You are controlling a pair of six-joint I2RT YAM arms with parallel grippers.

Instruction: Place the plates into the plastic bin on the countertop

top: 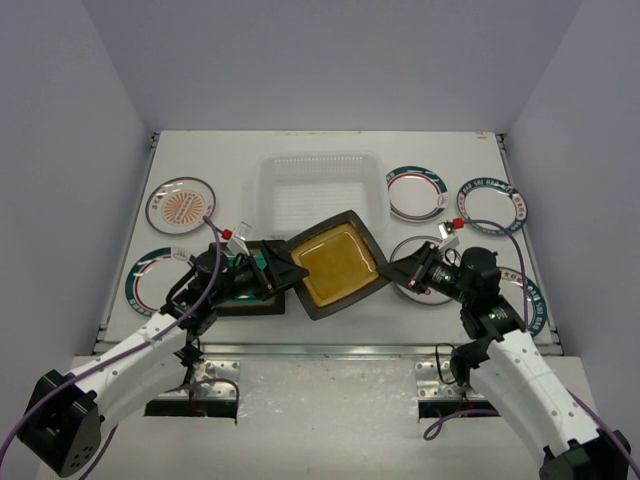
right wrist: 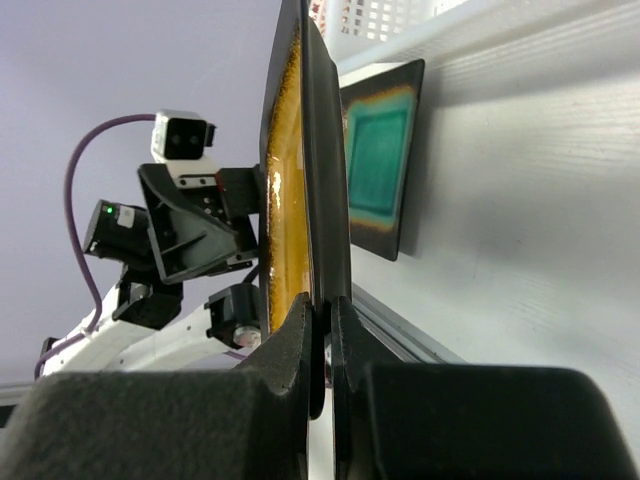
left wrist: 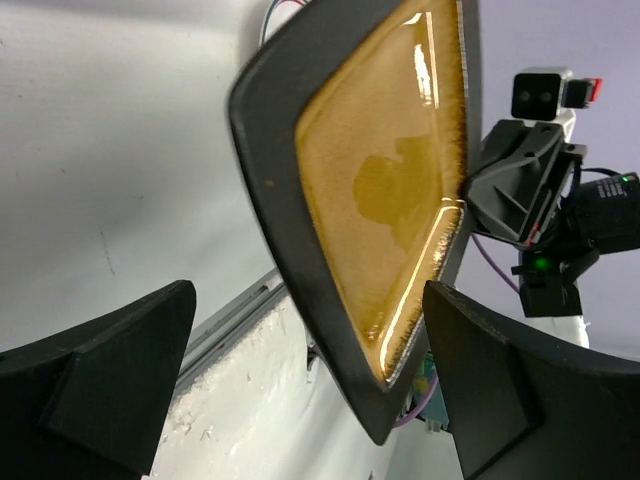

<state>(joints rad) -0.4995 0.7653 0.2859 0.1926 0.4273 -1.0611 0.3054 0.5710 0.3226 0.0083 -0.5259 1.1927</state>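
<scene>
Rt gripper pinched tight on amber plate rim, plate roughly level, clear of countertop; prob. handing over to lt gripper. Lt gripper wide open, jaws straddling opposite corner, gripping nothing. Just past plate: plastic bin. Rt wrist view alone shows teal plate face; top view mostly hides it under lt arm.
</scene>
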